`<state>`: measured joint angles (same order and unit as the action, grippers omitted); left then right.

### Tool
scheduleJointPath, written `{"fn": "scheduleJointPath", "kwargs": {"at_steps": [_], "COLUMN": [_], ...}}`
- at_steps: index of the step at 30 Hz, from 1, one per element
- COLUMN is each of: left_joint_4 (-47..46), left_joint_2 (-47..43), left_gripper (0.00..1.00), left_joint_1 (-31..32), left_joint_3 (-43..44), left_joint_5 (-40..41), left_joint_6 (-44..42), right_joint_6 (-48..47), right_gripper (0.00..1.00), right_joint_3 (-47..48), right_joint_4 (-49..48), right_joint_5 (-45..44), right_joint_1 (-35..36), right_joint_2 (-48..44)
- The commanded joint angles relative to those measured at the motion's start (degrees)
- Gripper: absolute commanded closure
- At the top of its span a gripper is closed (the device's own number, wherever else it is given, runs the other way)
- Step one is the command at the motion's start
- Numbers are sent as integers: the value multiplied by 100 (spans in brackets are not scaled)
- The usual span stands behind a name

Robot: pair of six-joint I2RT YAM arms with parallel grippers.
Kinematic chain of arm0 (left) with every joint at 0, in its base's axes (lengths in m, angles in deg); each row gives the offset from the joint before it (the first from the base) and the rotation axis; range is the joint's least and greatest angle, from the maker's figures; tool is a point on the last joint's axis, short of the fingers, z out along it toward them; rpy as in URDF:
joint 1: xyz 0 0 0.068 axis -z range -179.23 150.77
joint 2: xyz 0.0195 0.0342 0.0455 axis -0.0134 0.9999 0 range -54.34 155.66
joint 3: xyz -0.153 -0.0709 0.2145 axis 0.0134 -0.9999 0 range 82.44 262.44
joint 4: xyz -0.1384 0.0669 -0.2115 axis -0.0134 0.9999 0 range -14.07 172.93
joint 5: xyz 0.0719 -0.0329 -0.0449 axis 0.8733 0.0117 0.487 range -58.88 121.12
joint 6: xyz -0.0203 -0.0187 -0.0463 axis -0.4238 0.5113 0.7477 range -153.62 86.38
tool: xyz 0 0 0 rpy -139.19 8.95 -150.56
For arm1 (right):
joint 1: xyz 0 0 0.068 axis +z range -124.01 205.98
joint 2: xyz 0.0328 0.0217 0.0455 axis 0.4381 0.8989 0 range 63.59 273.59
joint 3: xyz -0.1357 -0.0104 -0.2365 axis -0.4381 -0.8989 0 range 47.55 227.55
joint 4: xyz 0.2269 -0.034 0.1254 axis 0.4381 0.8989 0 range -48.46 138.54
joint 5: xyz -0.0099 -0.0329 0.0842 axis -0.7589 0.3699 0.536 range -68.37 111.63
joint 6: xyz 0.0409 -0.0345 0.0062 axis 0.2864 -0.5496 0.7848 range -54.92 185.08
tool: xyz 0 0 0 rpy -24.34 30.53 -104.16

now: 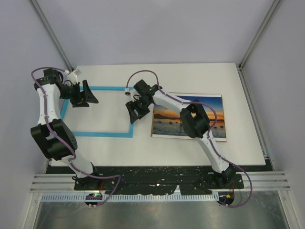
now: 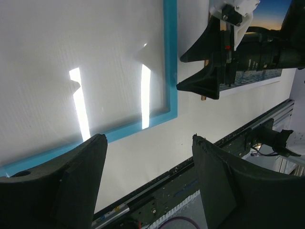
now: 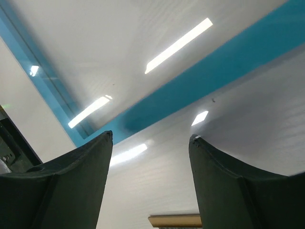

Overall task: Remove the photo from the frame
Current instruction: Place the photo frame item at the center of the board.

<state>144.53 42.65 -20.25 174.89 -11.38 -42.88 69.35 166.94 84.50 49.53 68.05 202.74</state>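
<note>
The light-blue frame (image 1: 100, 134) lies flat on the white table at left-centre, with only shiny glass and white inside it. The photo (image 1: 164, 121), a sunset print, lies flat to the right of the frame, partly under my right arm. My left gripper (image 1: 86, 99) is open and empty over the frame's upper left corner. My right gripper (image 1: 137, 113) is open and empty at the frame's right edge. The left wrist view shows the frame's corner (image 2: 170, 57), the right gripper (image 2: 209, 71) and part of the photo (image 2: 259, 76). The right wrist view shows the frame's bar (image 3: 190, 95).
The table's front edge meets a black base plate and metal rails (image 1: 157, 179). Grey walls close in the back and both sides. A thin wood-coloured edge (image 3: 174, 220) shows low in the right wrist view.
</note>
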Motion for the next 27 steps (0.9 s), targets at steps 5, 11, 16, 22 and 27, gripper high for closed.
{"fn": "scheduleJointPath", "kwargs": {"at_steps": [5, 11, 16, 22, 27], "left_joint_4": [-39, -136, -277, -531, -663], "left_joint_2": [-277, -277, -277, -190, 363], "left_gripper": [24, 25, 24, 23, 23], "left_joint_1": [-43, -34, 185, 949, 2047], "left_joint_3": [-95, -200, -279, -166, 457], "left_joint_5": [-206, -320, -329, -171, -66], "left_joint_6": [-41, 29, 126, 354, 740], "right_joint_6": [-216, -611, -989, -1394, -1543], "right_gripper": [30, 29, 27, 25, 22], "right_joint_3": [726, 454, 128, -460, -1250], "right_joint_4": [406, 529, 774, 1100, 1153], "right_joint_5": [-83, -276, 213, 1744, 2289], "right_joint_1": [337, 259, -22, -1162, -2613], "right_joint_2": [235, -238, -942, -1987, -2700]}}
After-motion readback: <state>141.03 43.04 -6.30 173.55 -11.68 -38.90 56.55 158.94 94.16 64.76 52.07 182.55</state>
